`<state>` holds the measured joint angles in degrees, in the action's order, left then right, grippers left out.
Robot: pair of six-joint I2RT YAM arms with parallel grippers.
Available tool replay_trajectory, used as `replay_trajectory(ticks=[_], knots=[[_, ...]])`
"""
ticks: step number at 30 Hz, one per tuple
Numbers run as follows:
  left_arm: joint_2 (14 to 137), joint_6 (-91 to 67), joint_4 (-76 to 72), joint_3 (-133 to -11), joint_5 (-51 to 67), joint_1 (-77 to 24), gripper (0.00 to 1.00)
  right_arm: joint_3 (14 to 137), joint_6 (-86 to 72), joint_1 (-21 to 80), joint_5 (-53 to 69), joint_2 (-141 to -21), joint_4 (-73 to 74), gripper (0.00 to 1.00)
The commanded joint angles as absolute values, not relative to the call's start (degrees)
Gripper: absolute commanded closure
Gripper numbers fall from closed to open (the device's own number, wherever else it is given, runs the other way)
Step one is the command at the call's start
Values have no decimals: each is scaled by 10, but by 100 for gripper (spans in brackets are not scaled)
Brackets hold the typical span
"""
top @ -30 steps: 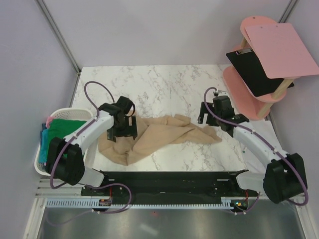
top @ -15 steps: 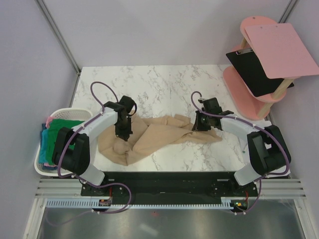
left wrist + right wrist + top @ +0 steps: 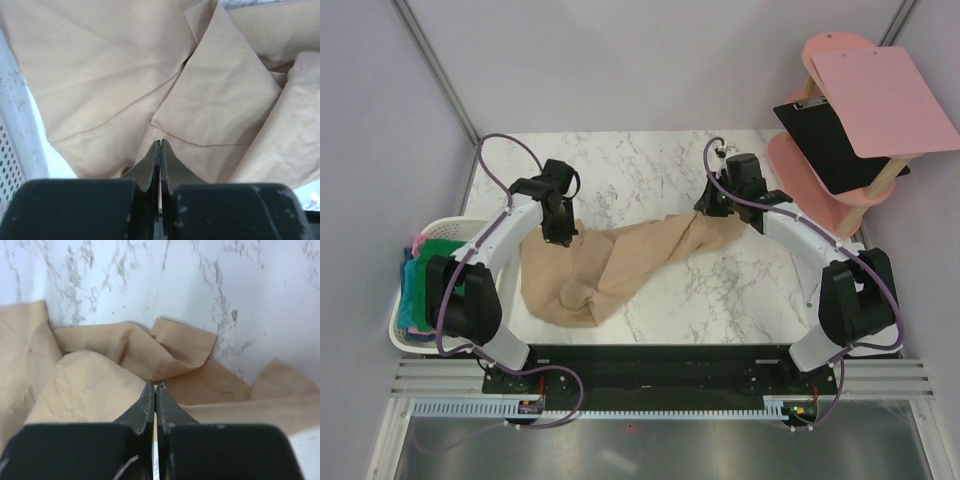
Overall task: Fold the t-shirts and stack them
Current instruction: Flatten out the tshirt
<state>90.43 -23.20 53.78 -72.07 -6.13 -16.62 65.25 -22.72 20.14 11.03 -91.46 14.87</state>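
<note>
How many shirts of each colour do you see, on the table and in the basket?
Tan shirt: 1, on the table
Green shirt: 1, in the basket
Teal shirt: 1, in the basket
Pink shirt: 1, in the basket, only an edge shows
Total: 4

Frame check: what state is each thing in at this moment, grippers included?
left gripper: shut on the tan t-shirt.
right gripper: shut on the tan t-shirt.
tan t-shirt: unfolded, rumpled, held at two ends.
laundry basket: filled with bunched t-shirts, green on top.
</note>
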Motion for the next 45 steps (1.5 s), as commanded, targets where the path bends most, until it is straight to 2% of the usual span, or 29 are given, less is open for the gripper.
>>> replay_trajectory(ticks=[1,3,4,5,7,8,9,11,14,16,23,33,36,37,39,45], knots=[[904,-205,549,-764,-74,-158,98,679,-229,202,72,-860,103,100],[898,-208,548,-761,-66,-158,97,644,-228,202,64,-813,116,100],[894,-212,548,-759,-62,-159,87,625,-233,202,60,-796,122,100],[889,-214,545,-751,-60,-159,70,576,-241,201,55,-763,128,100],[884,-218,536,-741,-46,-159,57,519,-267,202,59,-730,146,100],[883,-219,529,-728,-39,-158,36,462,-276,202,55,-703,151,100],[886,-223,519,-723,-26,-158,29,436,-284,201,49,-690,169,100],[899,-224,505,-708,-11,-159,22,373,-312,202,38,-662,186,100],[911,-226,466,-694,30,-159,21,322,-344,201,36,-635,207,100],[921,-227,430,-687,75,-159,22,309,-357,202,41,-627,207,100],[965,-218,353,-684,175,-170,39,308,-352,202,42,-635,207,100],[1072,-220,345,-745,146,-220,42,300,-347,201,57,-650,189,100],[1100,-216,346,-754,136,-230,61,302,-345,202,55,-648,189,100],[1106,-215,346,-757,134,-231,77,305,-344,202,55,-649,189,100],[1111,-214,347,-757,131,-233,98,308,-342,202,56,-650,188,100],[1052,-214,362,-753,63,-230,98,315,-336,202,59,-657,186,100]])
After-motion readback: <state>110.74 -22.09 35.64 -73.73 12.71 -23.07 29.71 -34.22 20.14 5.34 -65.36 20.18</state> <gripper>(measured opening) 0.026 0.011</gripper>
